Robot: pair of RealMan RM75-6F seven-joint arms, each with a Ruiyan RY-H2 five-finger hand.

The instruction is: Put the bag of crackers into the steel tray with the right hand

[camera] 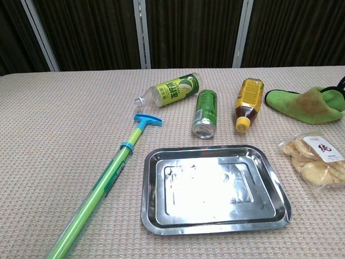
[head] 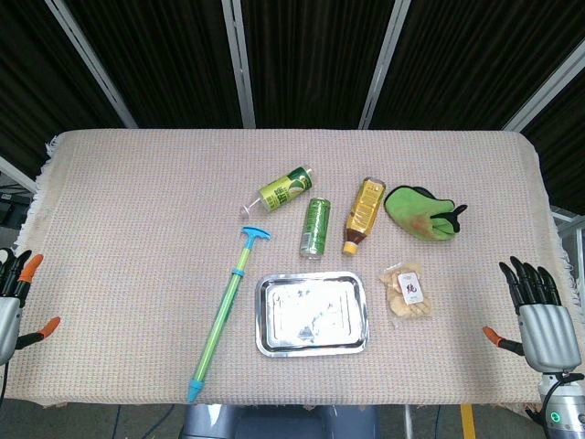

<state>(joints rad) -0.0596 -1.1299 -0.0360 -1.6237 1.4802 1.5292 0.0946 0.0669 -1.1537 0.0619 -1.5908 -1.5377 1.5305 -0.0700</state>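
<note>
A clear bag of crackers (head: 406, 289) (camera: 317, 159) with a white label lies flat on the cloth, just right of the steel tray (head: 313, 313) (camera: 213, 189). The tray holds nothing. My right hand (head: 541, 313) hovers at the table's right front corner, well right of the bag, fingers spread and holding nothing. At the left front edge my left hand (head: 13, 300) shows only partly, fingers apart and holding nothing. Neither hand appears in the chest view.
Behind the tray lie a green can (head: 315, 227) (camera: 205, 113), a yellow bottle (head: 363, 214) (camera: 248, 103) and a green-labelled bottle (head: 280, 192) (camera: 170, 91). A green cloth (head: 420, 212) (camera: 305, 104) sits behind the bag. A long green pump (head: 225, 311) (camera: 105, 186) lies left of the tray.
</note>
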